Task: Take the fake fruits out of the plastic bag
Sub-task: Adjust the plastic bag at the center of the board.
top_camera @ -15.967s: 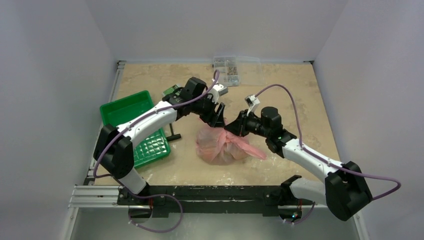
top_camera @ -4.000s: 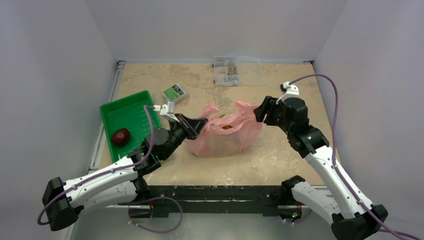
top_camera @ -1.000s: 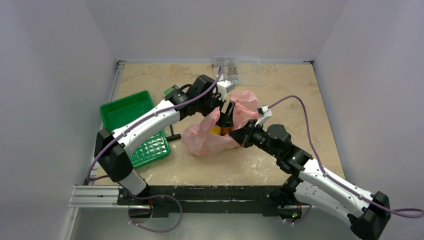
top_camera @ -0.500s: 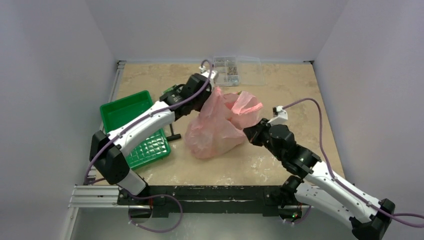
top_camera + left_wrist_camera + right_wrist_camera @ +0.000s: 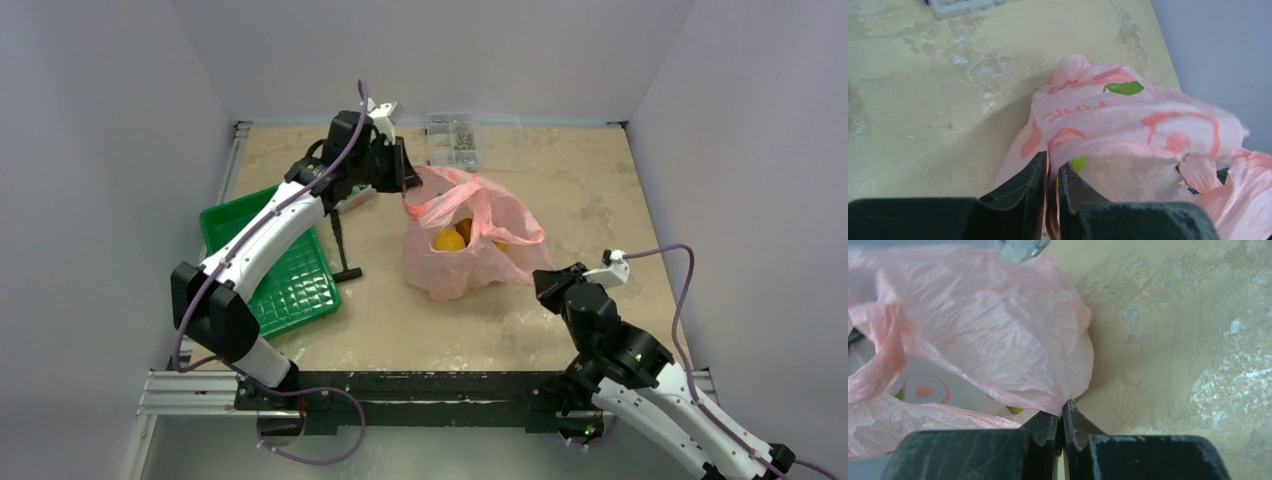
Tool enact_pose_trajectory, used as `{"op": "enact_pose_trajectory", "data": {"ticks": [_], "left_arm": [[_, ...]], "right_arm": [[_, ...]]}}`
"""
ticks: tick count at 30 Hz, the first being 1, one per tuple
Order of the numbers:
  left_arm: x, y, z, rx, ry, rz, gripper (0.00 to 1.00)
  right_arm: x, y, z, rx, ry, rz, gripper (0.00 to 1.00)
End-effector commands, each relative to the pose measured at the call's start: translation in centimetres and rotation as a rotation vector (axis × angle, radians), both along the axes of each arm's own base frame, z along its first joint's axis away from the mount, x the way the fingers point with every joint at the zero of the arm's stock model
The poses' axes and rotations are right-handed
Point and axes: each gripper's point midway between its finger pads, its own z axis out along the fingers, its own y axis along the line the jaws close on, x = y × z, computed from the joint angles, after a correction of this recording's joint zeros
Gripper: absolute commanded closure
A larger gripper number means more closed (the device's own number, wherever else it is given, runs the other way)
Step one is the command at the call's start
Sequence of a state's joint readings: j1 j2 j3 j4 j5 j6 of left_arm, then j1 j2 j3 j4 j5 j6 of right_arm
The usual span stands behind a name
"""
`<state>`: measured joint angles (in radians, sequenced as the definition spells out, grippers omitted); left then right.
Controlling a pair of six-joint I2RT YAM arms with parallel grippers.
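Left gripper (image 5: 407, 186) is pinched almost closed on the rim film of the pink plastic bag (image 5: 470, 255). Right gripper (image 5: 546, 282) is clamped tight on the opposite corner. The bag is stretched between the tools with its long axis running gripper to gripper and its mouth up.

Overhead only: yellow fruit (image 5: 448, 240) and orange fruit (image 5: 466, 227) inside the mouth.

Left wrist only: red lettering (image 5: 1073, 111), unreadable; lime-green patch (image 5: 1078, 163) just past the fingertips, fruit or print unclear.

Right wrist only: red ring print (image 5: 923, 387).

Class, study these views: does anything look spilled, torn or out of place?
Nothing spilled or torn. The plastic bag is held between the left gripper and right gripper, both shut on it, with yellow fruits inside.
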<state>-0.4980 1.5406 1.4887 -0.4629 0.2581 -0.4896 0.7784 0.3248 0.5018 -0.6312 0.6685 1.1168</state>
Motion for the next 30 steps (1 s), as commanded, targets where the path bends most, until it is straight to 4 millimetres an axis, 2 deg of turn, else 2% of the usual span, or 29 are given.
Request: {"op": "enact_pose_trajectory", "data": {"ticks": [1,3,5,8,12,16,19,22,26,28,30], "left_arm": [[-1.3,-2.6,2.3,-0.092,0.025,-0.138,0.74],[-2.3,-2.3,3.2,-0.060,-0.009,-0.152,0.54],[-3.4,-1.7,4.4,-0.014,-0.054,-0.148,0.44],[-5.6,-0.8,6.5,0.062,-0.152,-0.126,0.38],[-8.4,-0.3,8.5,0.247,-0.368,-0.001,0.34],[-10.7,-0.3,10.9,0.319,-0.531,0.167,0.33],[-12.3,-3.0,11.5,0.314,-0.578,0.124,0.28],[-12.9,-6.6,10.9,0.374,-0.607,0.058,0.23],[-11.7,-9.0,11.3,0.525,-0.688,0.116,0.11],[-11.3,-10.1,11.1,0.550,-0.681,0.126,0.06],[-10.8,-11.0,11.0,0.579,-0.684,0.120,0.05]], "right_arm": [[1.0,2.9,2.9,-0.119,-0.104,0.191,1.00],[1.2,4.1,3.7,-0.179,-0.132,0.275,1.00],[1.1,5.2,4.4,-0.214,-0.158,0.351,0.96],[0.9,6.0,5.1,-0.233,-0.191,0.412,0.90],[0.5,6.8,6.1,-0.226,-0.232,0.465,0.70],[0.6,6.8,6.6,-0.224,-0.238,0.463,0.63],[0.5,6.9,6.7,-0.223,-0.235,0.471,0.56],[0.5,6.9,6.9,-0.220,-0.239,0.472,0.49],[0.3,6.5,7.6,-0.223,-0.246,0.462,0.39],[0.6,5.4,7.5,-0.242,-0.226,0.407,0.36],[1.2,3.7,7.8,-0.246,-0.199,0.298,0.23]]}}
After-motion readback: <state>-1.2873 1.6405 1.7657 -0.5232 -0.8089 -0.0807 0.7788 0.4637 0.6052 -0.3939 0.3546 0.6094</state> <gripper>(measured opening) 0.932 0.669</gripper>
